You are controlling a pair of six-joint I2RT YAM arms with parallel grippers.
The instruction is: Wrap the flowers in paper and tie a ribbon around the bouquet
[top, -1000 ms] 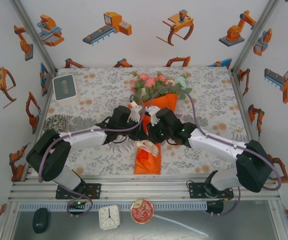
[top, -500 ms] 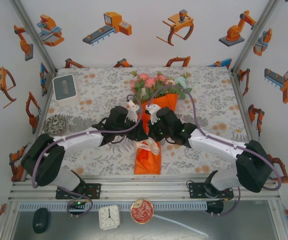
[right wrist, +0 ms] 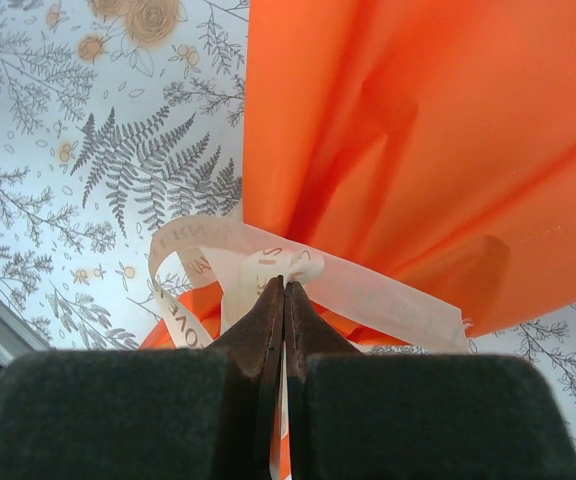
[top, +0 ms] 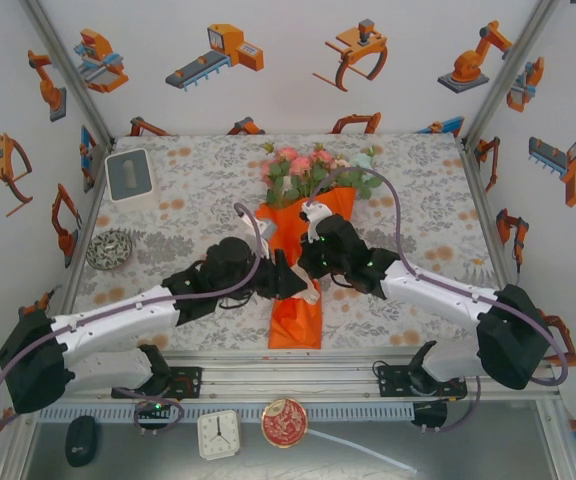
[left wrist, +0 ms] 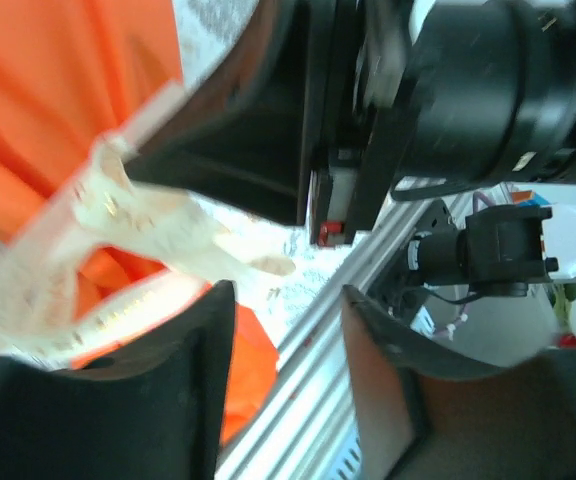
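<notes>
I see the bouquet (top: pixel 290 225) lying in the middle of the surface (top: pixel 188 195), its flowers (top: pixel 313 170) toward the far edge and the paper (top: pixel 296 325) tapering toward me. The ribbon (right wrist: pixel 258 262) crosses the paper's waist. My right tool (right wrist: pixel 283 285) pinches it there, with my left tool (left wrist: pixel 283 300) just beside it. A box (top: pixel 128 175) sits far left, a bowl (top: pixel 110 249) in front of it.

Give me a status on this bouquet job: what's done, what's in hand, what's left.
Done: the flowers sit in a cone of orange paper. In hand: the ribbon loops at the cone's narrow part, the right gripper has its jaws shut on it, and the left gripper stands open beside it. Left: no finished knot or bow is visible, so the tying looks incomplete.
</notes>
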